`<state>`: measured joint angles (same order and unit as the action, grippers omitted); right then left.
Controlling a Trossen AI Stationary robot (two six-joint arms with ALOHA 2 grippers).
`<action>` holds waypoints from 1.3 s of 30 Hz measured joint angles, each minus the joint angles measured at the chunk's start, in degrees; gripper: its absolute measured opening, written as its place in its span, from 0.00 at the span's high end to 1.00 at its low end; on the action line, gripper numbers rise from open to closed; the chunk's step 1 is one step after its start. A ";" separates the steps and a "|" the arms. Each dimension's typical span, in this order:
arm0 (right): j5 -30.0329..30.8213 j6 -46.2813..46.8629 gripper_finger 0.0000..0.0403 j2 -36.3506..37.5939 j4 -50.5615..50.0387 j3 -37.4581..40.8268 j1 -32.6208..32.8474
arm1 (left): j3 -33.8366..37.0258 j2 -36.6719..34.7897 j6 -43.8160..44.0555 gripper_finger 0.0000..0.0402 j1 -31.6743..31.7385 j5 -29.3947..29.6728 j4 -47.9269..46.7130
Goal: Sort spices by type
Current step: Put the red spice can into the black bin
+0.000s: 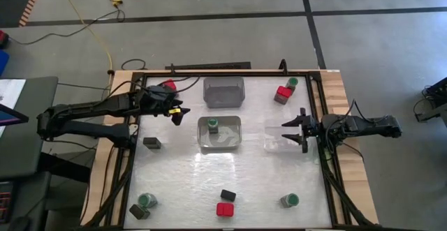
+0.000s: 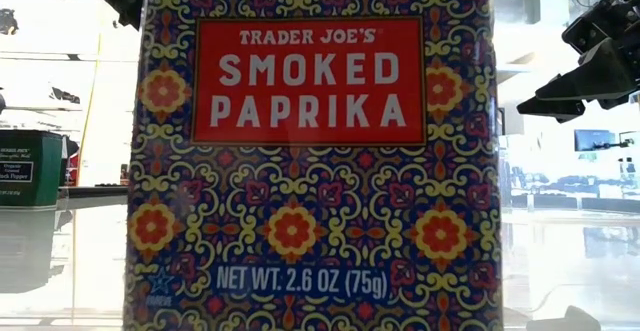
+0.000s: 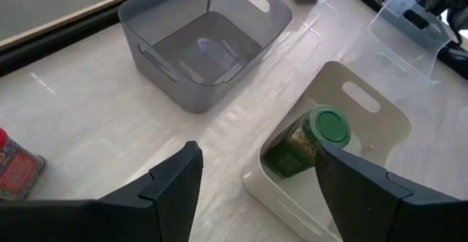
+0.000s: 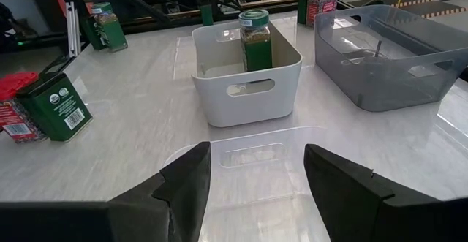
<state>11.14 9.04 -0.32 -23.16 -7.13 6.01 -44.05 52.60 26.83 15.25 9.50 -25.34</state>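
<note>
Spices, mixed lot, spread over the table. One green-lidded jar stands upright in the white bin at table centre, lid up, close to one wall, the rest of that bin's floor bare. The grey bin behind it holds nothing. The clear bin, to the right of the white one, shows nothing inside, and the right gripper hovers at its outer end, fingers parted and holding nothing. The left gripper hangs between the grey and white bins on their left, fingers likewise apart and empty. A red tin lies at the far left edge just behind the left arm. A red tin and a green jar sit touching near the far right corner. A dark tin stands upright on the left side. At the near left corner a green jar stands upright beside a dark tin set at a slant. Near the front edge, a dark tin lies just behind a red tin, which the low view shows upright, labelled smoked paprika. A green jar stands alone at the near right. The mid-table between bins and front row is open.
</note>
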 joint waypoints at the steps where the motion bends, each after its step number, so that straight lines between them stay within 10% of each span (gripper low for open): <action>1: 0.00 0.00 0.38 0.00 0.00 0.00 0.01 | 0.00 0.00 0.00 0.37 0.00 0.00 0.00; 19: 0.01 -0.02 0.38 0.00 0.00 0.00 0.01 | 0.00 0.00 -1.01 0.36 0.39 3.66 3.10; 30: 0.00 0.00 0.38 0.00 0.00 0.00 0.00 | 0.00 0.00 1.72 0.03 6.18 11.63 3.82; 39: 0.00 0.00 0.38 0.00 0.00 -0.01 0.01 | 0.00 0.00 1.18 0.08 7.28 10.09 5.28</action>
<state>11.14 9.04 -0.32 -23.16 -7.14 6.02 -44.05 52.60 28.01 22.52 19.59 -20.06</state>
